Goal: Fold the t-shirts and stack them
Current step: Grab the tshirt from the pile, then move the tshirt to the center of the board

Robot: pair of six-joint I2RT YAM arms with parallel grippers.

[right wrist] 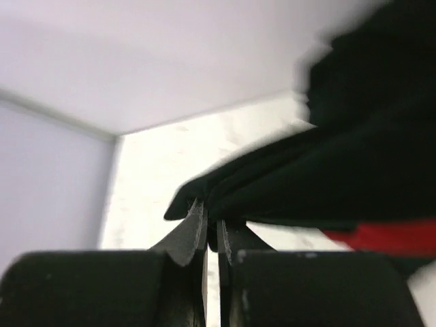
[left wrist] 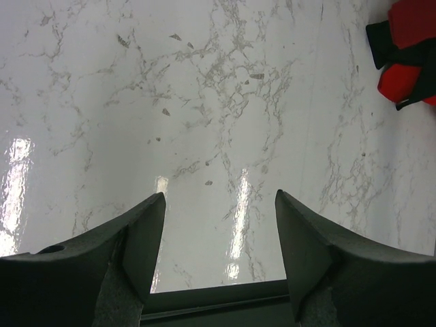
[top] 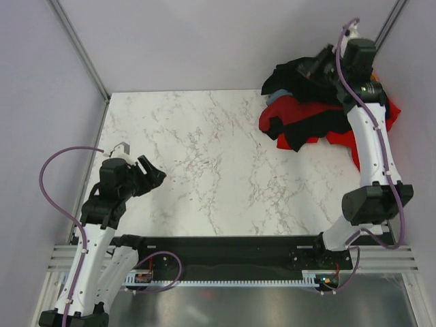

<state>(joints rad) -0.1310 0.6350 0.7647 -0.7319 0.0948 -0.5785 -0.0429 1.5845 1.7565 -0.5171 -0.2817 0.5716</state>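
Observation:
A heap of t-shirts lies at the table's far right corner, with a black one point(top: 298, 75) on top of a red one point(top: 308, 112). My right gripper point(top: 319, 66) is high above the heap. In the right wrist view this gripper point(right wrist: 212, 219) is shut on a folded edge of the black t-shirt point(right wrist: 327, 170), which hangs lifted above the marble, with a strip of red cloth point(right wrist: 388, 237) below it. My left gripper point(top: 154, 174) hovers over the near left of the table, open with nothing between its fingers point(left wrist: 219, 204). Red and black cloth point(left wrist: 409, 41) shows far off in its view.
The white marble table point(top: 218, 170) is bounded by grey walls at the left, back and right. A black rail point(top: 218, 248) with the arm bases runs along the near edge. The right arm point(top: 371, 150) stretches over the right side of the table.

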